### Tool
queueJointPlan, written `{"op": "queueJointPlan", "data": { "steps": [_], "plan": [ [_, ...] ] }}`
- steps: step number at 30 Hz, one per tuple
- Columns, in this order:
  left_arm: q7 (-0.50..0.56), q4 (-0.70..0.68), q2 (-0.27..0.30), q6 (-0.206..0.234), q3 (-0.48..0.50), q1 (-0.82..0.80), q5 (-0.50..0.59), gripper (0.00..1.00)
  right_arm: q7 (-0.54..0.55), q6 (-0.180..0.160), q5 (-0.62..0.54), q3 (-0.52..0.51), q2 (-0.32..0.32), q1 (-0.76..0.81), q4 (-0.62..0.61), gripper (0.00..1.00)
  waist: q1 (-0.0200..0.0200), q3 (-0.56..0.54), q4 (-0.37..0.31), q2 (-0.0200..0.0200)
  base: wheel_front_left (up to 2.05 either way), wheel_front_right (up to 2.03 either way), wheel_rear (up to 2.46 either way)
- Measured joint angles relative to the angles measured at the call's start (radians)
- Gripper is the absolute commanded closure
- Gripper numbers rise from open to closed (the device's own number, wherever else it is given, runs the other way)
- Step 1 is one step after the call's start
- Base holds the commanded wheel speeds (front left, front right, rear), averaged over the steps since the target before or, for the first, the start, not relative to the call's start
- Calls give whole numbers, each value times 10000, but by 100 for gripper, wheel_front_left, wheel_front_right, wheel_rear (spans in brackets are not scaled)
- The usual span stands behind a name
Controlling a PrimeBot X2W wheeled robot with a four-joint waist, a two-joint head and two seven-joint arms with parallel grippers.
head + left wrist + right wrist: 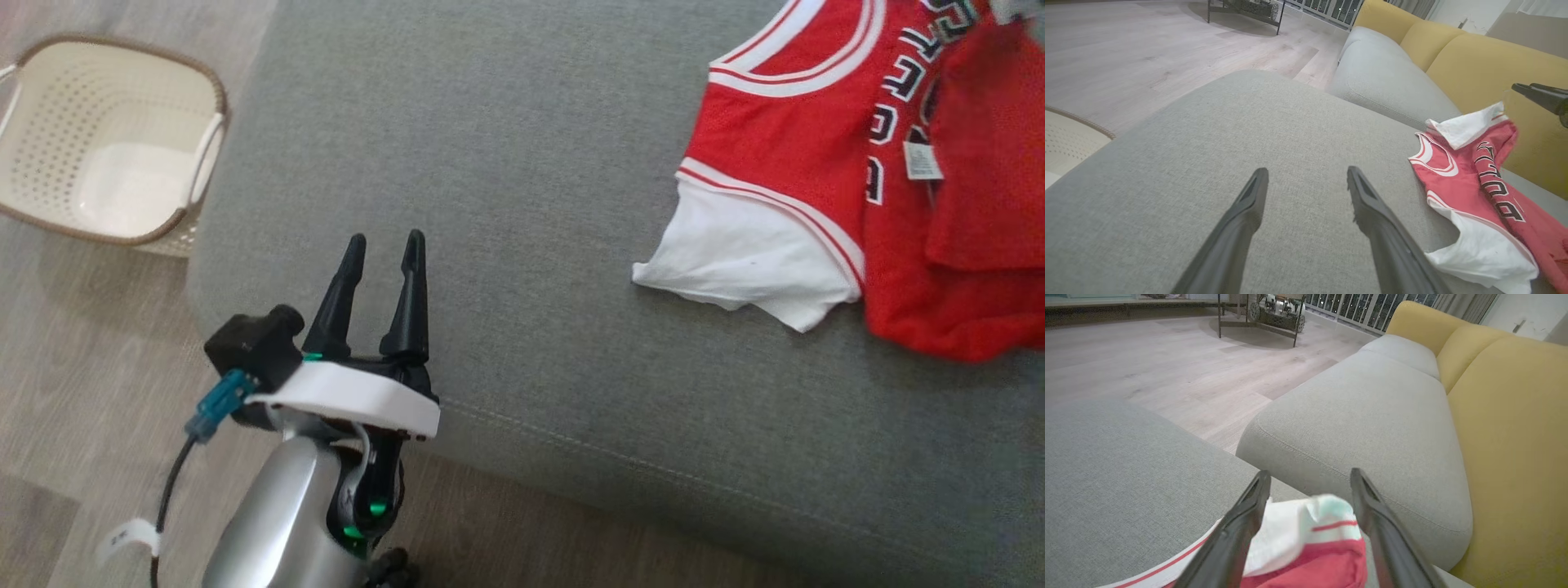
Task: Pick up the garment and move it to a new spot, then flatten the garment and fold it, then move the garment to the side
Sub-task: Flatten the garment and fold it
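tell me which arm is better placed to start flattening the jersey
Right. The right tool stands open just above the white and red edge of the jersey, so it likely needs little travel. The left tool hangs open over bare grey cushion, well apart from the cloth.

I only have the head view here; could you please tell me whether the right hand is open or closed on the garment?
Observer: In the right wrist view the right hand is open, fingers spread. A blurred white-and-red fold of the garment sits between them, not pinched.
Operator: Thank you. What stands behind the garment?
Observer: A yellow back cushion rises right behind it, as the left wrist view shows.
Operator: And is the garment lying flat, please?
Observer: Not fully. In the left wrist view its far white corner stands up off the grey seat cushion, just below the right hand's fingertips.
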Motion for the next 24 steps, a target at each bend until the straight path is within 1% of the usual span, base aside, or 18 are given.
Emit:
{"op": "queueJointPlan", "data": {
  "steps": [2,3,6,7,8,11,15,17,20,24],
  "plan": [
    [0,2,-4,-6,13,-69,10,0,-211,0,-169,-201,82,61,50,0,0,-65,-148,0,0,0,0],
    [0,4,-12,-13,71,-117,104,0,-466,0,-221,-481,113,268,82,0,0,-186,-309,0,0,0,0],
    [0,17,-12,-61,293,-114,303,0,-840,0,-194,-792,305,773,146,0,0,-419,-618,0,0,0,0],
    [0,17,-12,-61,293,-114,303,0,-840,0,-194,-792,305,773,146,0,0,-419,-618,0,0,0,0],
    [-2,23,-12,-65,359,-114,380,0,-947,0,-190,-853,437,957,155,0,0,-512,-741,0,0,0,0],
    [0,84,-15,-71,476,-84,593,0,-1198,0,130,-1081,861,1509,107,0,0,-847,-1127,0,0,0,0],
    [-2,136,-10,-77,696,119,798,0,-1277,0,625,-1081,1250,2251,-232,0,0,-1336,-1732,0,0,0,0],
    [0,173,-13,-84,748,268,848,0,-1279,0,943,-1041,1390,2776,-732,0,0,-1601,-2037,1,0,0,0],
    [-2,209,-10,-105,972,522,899,0,-1310,0,1521,-846,1563,3735,-1858,0,0,-1983,-2499,1,0,0,0],
    [0,272,-2,-102,1122,902,895,0,-1319,0,2194,-683,1710,5605,-3737,0,0,-2485,-3088,0,0,0,0]
  ]
}}
